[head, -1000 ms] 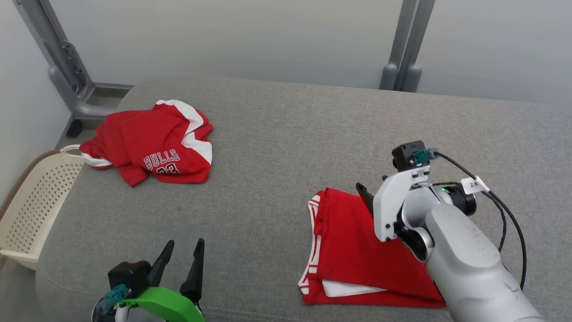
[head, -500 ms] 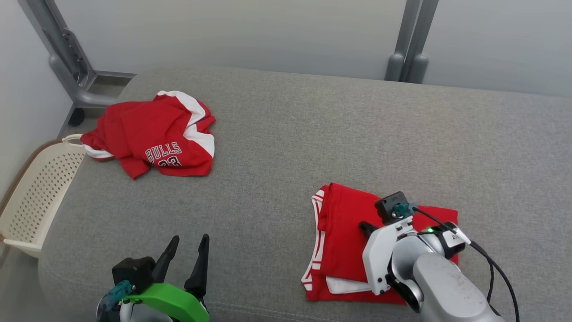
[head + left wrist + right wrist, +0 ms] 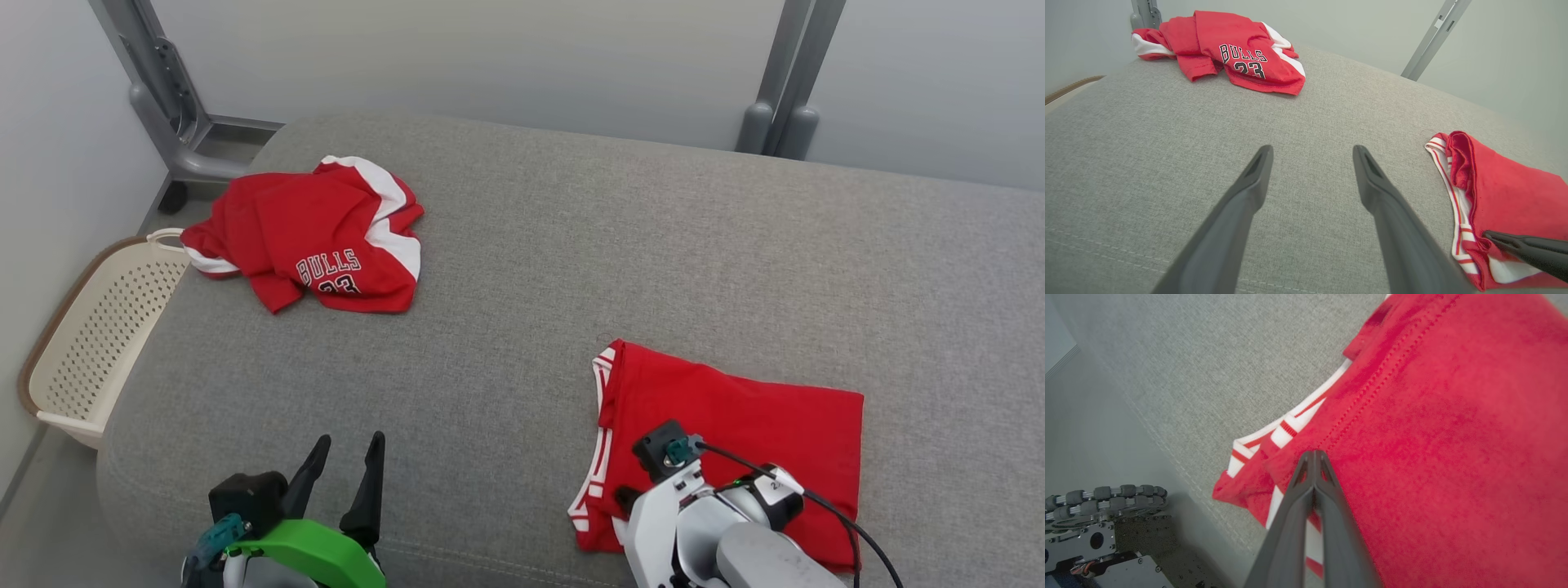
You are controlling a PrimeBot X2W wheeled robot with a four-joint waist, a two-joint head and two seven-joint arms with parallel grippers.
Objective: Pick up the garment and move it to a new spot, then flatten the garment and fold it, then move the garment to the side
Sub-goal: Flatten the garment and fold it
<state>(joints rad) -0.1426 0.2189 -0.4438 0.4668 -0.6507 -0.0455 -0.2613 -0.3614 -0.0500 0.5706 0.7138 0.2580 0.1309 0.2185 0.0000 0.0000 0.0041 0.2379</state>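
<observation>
Your right claw (image 3: 1314, 454) has its two dark fingers pressed flat together, with no cloth visible between them. In the right wrist view they rise from the bottom edge, and their joined tip lies over the folded garment (image 3: 1433, 416), just inside its white-striped edge. You cannot tell whether the tip touches the cloth.

In the head view the folded garment (image 3: 735, 416) lies flat as a red rectangle in the lower right of the frame. Its striped edge faces frame left. The right arm's white wrist covers the middle of its bottom edge.

Your left claw (image 3: 351, 441) sits at the lower left with its fingers apart and pointing up the frame. It holds nothing and is well apart from the folded garment. Below it is the bare grey cushion (image 3: 571, 245). In the left wrist view the two fingers frame open grey fabric. The folded garment shows at the right edge, with a dark finger of the right claw lying across its lower corner.

Further out, a crumpled jersey (image 3: 310, 237) lettered BULLS 23 lies in the upper left of the head view, near the cushion's far left corner. A cream perforated basket (image 3: 98, 327) stands at the left edge, beside the cushion. Grey metal posts (image 3: 784, 90) rise at the top of the frame.
</observation>
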